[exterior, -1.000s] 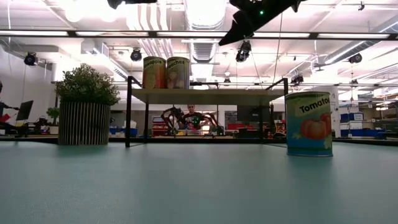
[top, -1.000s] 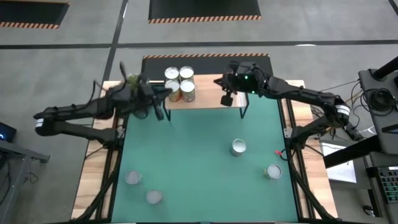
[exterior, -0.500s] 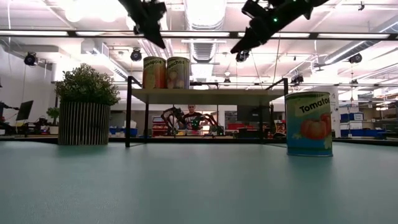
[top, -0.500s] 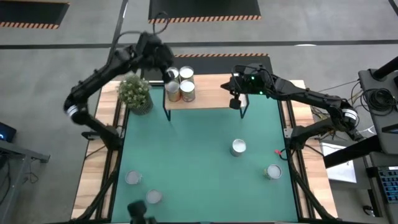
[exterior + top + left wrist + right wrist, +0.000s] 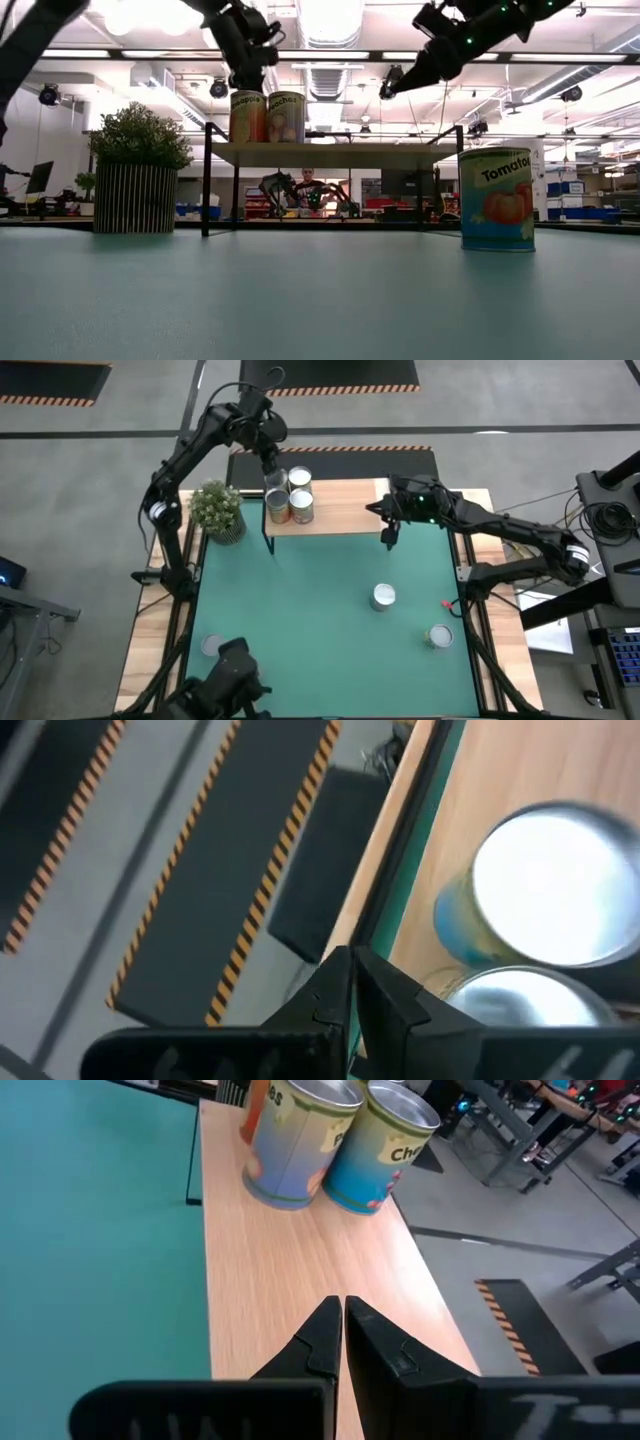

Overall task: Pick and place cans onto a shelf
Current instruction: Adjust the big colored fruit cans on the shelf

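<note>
The light-wood shelf (image 5: 340,510) stands at the table's far edge. A cluster of cans (image 5: 289,493) stands on its left end, and also shows in the low view (image 5: 267,116). Three more cans stand on the green table: one at centre right (image 5: 384,596), one nearer right (image 5: 438,635), one near left (image 5: 211,645). My left gripper (image 5: 271,463) hovers shut and empty over the cluster's far-left can (image 5: 555,900). My right gripper (image 5: 388,532) hovers shut and empty over the shelf's right front edge (image 5: 290,1290).
A potted plant (image 5: 219,510) stands left of the shelf. A dark object (image 5: 228,685) juts in over the table's near-left edge. A tomato-label can (image 5: 497,198) stands close in the low view. The green top between shelf and loose cans is bare.
My left arm has swung up from over the plant toward the table's far edge and now reaches over the shelf's left cans. My right gripper has drifted a little toward the right and near edges. A dark object has come in at the near-left edge, covering a can there.
</note>
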`<state>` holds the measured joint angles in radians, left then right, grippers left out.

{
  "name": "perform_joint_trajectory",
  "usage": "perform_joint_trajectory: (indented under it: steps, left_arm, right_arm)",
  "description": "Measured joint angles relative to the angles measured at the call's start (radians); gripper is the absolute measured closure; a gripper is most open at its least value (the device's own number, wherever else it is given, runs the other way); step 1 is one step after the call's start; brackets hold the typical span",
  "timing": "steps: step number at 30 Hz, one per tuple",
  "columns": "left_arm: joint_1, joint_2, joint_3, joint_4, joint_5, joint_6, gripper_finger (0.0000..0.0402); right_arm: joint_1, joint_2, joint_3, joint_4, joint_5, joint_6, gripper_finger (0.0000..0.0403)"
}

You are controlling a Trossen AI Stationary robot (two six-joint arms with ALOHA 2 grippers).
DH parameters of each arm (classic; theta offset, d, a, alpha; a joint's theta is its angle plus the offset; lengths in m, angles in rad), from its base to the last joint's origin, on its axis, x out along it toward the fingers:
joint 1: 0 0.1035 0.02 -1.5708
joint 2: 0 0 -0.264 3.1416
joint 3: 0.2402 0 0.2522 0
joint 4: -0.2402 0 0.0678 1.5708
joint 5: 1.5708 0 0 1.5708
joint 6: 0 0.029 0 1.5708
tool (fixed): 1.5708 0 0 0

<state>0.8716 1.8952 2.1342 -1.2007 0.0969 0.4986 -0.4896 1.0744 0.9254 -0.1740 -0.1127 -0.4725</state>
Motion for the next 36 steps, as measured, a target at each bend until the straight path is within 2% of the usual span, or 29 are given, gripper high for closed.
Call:
perform_joint_trajectory:
  steps: [7,36]
  left_arm:
    - [0.0,0.067,0.044,-0.115,0.001,-0.008,0.0402]
    - [-0.054,0.068,0.047,-0.193,0.0,-0.066,0.0401]
  right_arm:
    - [0.0,-0.033,-0.058,0.05,0.0,-0.008,0.0394]
    - [-0.002,-0.042,-0.06,0.054,0.002,-0.022,0.0394]
